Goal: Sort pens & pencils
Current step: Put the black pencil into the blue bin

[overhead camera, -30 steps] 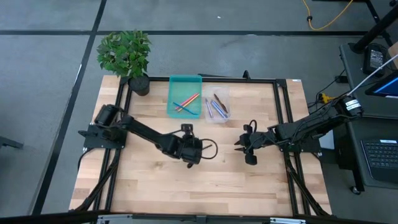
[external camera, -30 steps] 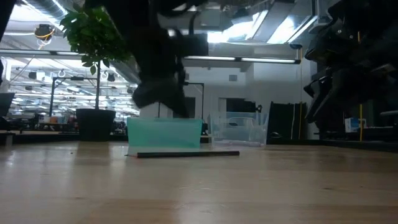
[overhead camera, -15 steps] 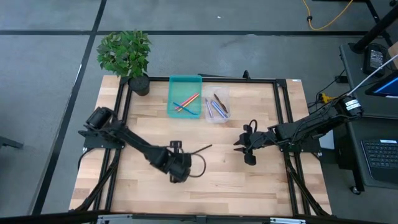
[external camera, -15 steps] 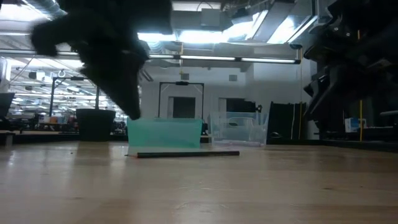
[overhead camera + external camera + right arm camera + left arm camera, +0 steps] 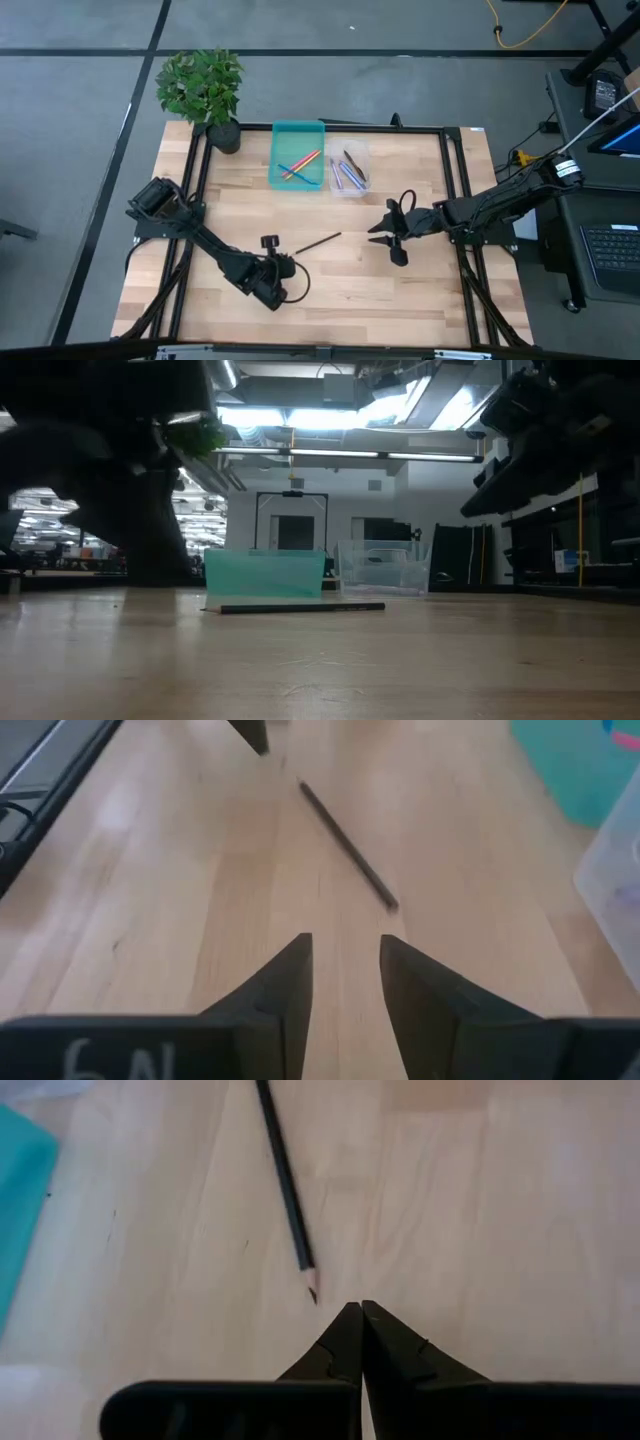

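Dark pencil (image 5: 318,241) alone on bare table (image 5: 420,290), mid-table, unsorted; others lie in teal tray (image 5: 297,135) and clear tray (image 5: 348,186). Left gripper (image 5: 360,1312) pressed together, empty. Right gripper (image 5: 345,960) spread, empty, facing pencil.

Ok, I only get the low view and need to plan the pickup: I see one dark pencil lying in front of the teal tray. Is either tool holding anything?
Observer: No. The left tool is shut on nothing; the dark pencil lies on the wood just ahead of its tip.
Operator: And the right one?
Observer: The right tool is open and empty, aimed at the pencil's other end from the opposite side.
Operator: What's already sorted?
Observer: From above, the teal tray holds orange, pink and blue sticks; the clear tray beside it holds purple and dark ones.
Operator: How does the pencil lie?
Observer: Diagonally, between the two tools.
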You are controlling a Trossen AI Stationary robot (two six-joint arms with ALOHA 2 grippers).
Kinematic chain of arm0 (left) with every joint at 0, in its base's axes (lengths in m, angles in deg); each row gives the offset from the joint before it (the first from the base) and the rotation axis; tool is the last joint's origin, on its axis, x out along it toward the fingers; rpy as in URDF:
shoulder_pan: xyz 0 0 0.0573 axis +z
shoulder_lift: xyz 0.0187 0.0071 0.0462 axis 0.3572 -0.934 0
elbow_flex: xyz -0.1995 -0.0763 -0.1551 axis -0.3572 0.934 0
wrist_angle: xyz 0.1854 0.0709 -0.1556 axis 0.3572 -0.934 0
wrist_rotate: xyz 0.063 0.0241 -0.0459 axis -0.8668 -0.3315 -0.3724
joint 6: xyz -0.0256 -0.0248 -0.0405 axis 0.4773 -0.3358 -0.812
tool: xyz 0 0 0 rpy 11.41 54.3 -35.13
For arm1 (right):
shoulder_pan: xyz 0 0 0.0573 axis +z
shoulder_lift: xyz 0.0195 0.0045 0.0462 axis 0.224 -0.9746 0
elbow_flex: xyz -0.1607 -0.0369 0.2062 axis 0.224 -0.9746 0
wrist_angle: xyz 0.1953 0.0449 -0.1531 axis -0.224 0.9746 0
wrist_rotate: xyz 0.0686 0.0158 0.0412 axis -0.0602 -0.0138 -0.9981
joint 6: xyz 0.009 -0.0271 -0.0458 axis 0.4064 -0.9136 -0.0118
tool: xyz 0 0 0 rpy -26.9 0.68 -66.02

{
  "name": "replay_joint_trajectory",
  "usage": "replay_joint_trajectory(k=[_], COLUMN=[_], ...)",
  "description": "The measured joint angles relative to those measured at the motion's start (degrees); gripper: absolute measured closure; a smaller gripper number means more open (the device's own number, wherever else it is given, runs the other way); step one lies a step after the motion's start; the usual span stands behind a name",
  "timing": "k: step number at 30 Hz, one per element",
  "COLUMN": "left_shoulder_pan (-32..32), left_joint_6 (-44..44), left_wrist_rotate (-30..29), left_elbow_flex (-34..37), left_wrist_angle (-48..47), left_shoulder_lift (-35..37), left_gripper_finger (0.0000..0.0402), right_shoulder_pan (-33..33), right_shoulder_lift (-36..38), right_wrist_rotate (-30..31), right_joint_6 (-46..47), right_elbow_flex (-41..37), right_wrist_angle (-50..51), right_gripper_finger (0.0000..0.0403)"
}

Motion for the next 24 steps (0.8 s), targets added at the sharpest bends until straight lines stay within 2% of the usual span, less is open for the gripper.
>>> replay_joint_trajectory(k=[10,13,24], left_shoulder_pan=[2.88,4.35,9.45], left_joint_6=[2.36,2.00,3.95], left_wrist_rotate=[1.32,4.60,10.62], left_elbow_flex=[1.76,1.76,2.05], left_wrist_angle=[3.59,3.98,4.90], left_shoulder_lift=[0.00,0.02,0.02], left_gripper_finger=[0.0402,0.0402,0.0402], right_shoulder_pan=[0.00,0.00,0.00], right_shoulder_lift=[-0.02,-0.01,0.00], right_wrist_rotate=[0.00,0.00,0.00], right_joint_6=[0.67,0.64,0.64], right_elbow_flex=[0.00,0.00,0.00], right_wrist_angle=[-1.45,-1.02,0.88], right_gripper_finger=[0.0283,0.0283,0.0283])
